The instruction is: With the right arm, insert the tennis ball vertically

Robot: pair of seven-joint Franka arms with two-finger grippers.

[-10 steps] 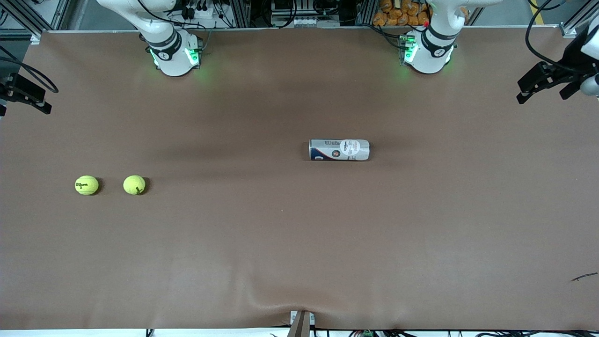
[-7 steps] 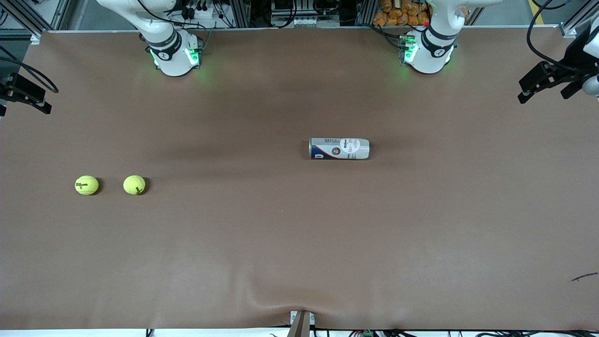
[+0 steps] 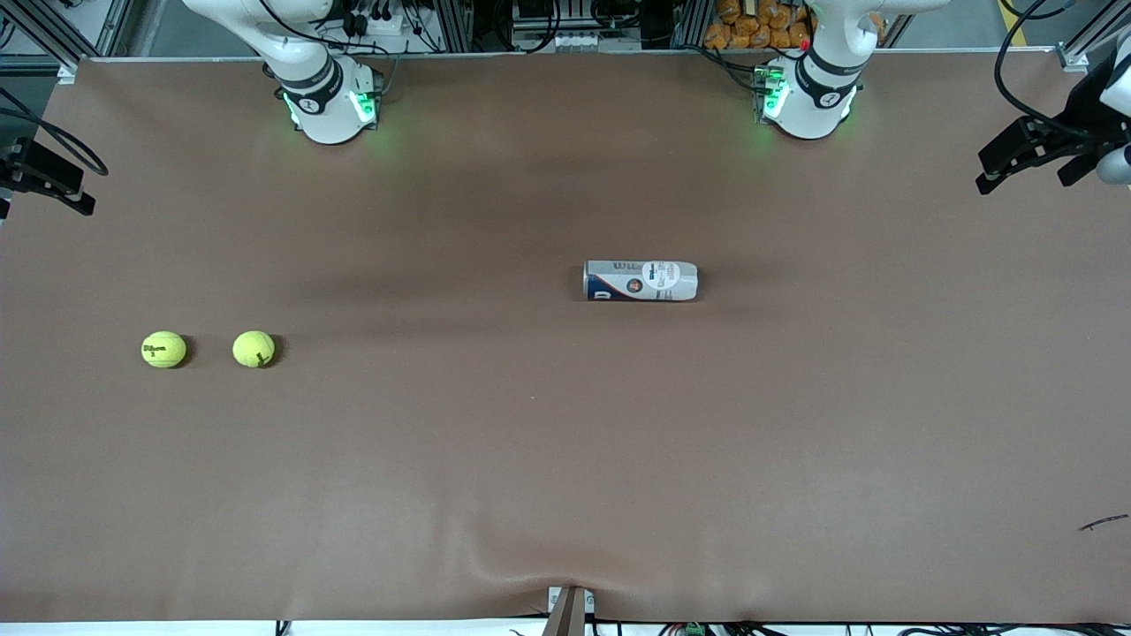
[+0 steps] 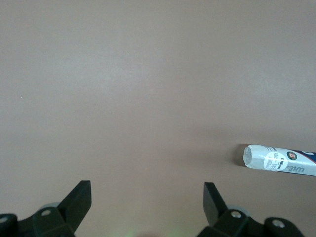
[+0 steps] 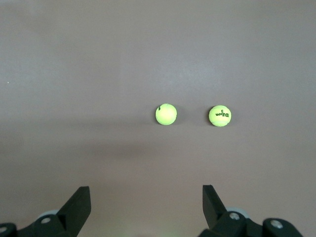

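At the lower left of the front view, two tennis balls [image 3: 254, 349] [image 3: 163, 350] rest on the table [image 3: 495, 459], well apart from the can [image 3: 640, 281] lying on its side mid-frame. Likely light, fuzzy and springy, a ball should be pinched across its middle. The right gripper [image 5: 143, 207] hangs wide apart above them; the left gripper [image 4: 145, 205], equally wide, waits.

Two yellow-green tennis balls [image 3: 164, 349] [image 3: 254, 348] with black marks. White can [image 3: 640, 281] with blue and a round, maybe red, logo. Plain brown table [image 3: 565, 459]. Black fingers [image 5: 79, 207] below the balls.

Ball can [image 3: 640, 281] lies on its side mid tabletop [image 3: 565, 459]. 2 tennis balls [image 3: 164, 349] [image 3: 254, 348] side by side twd right arm's end, apart. Right gripper [image 3: 44, 181] & left gripper [image 3: 1029, 159] at tabletop ends.
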